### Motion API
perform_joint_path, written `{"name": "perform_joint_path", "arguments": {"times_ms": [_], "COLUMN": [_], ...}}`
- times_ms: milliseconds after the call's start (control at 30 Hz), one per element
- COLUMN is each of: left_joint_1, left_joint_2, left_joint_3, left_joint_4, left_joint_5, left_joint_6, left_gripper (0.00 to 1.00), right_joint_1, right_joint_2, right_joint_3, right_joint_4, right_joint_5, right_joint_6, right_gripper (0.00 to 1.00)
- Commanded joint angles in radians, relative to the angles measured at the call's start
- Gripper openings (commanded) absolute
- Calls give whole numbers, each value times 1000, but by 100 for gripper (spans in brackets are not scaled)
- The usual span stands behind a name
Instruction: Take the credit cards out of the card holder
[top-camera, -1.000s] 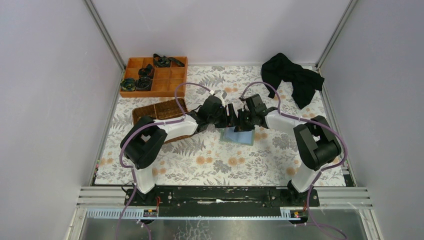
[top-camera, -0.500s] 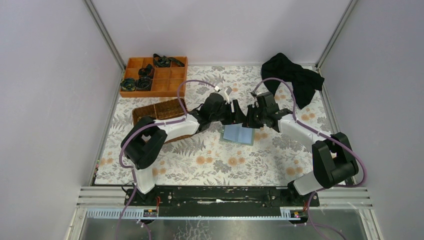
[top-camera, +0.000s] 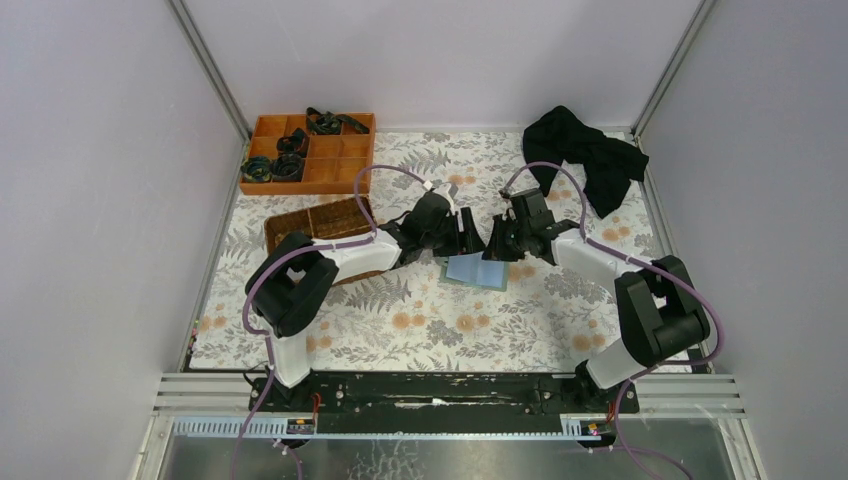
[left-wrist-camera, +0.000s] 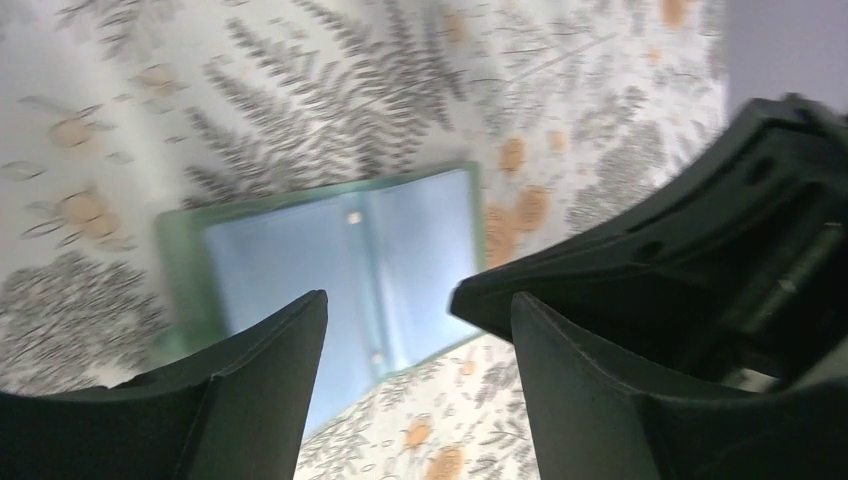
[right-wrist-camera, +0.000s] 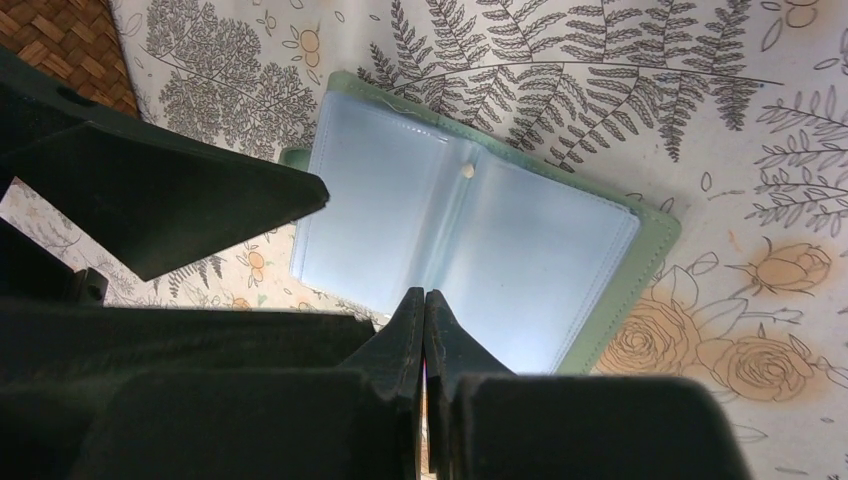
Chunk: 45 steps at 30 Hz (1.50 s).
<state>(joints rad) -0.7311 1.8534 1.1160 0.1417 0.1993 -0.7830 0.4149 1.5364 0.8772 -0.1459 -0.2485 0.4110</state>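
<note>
Top view: the card holder (top-camera: 477, 270) lies open on the floral surface (top-camera: 400, 330) between the left tool (top-camera: 470, 236), spread wide and empty, and the right tool (top-camera: 497, 244), pinched shut on nothing.

Left wrist: the card holder (left-wrist-camera: 340, 265) shows blue sleeves and no credit cards out.

Right wrist: closed tool (right-wrist-camera: 425, 296) above the card holder (right-wrist-camera: 500, 240); extraction apparently not yet begun.

Floral table (top-camera: 420, 322) bears card holder (top-camera: 477, 270) (open), basket (top-camera: 305, 226), tray (top-camera: 300, 187), cloth (top-camera: 585, 155).

Soft even light, left wrist view blurred, sheen on card holder (right-wrist-camera: 480, 240).
</note>
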Motion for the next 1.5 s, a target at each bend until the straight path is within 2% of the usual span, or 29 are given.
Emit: {"name": "perform_joint_path", "arguments": {"times_ms": [0,333,600,967,1467], "left_joint_1": [6,4,-1,-18,-14], "left_joint_2": [-29,-3,10,59,34], "left_joint_3": [15,52,58,87,102], "left_joint_4": [-159,-215,-173,-167,-243], "left_joint_5": [-168,-224,-146,-116,-226], "left_joint_6": [58,74,66,62,94], "left_gripper": [76,79,78,78,78], "right_joint_1": [-3,-3,-4,-7,-9], "right_joint_2": [33,60,75,67,76], "right_joint_3": [38,43,42,35,32], "right_joint_4": [65,69,76,69,85], "right_joint_5": [-52,-61,-67,-60,-74], "right_joint_6": [12,6,7,2,4], "right_gripper": [0,0,0,0,0]}}
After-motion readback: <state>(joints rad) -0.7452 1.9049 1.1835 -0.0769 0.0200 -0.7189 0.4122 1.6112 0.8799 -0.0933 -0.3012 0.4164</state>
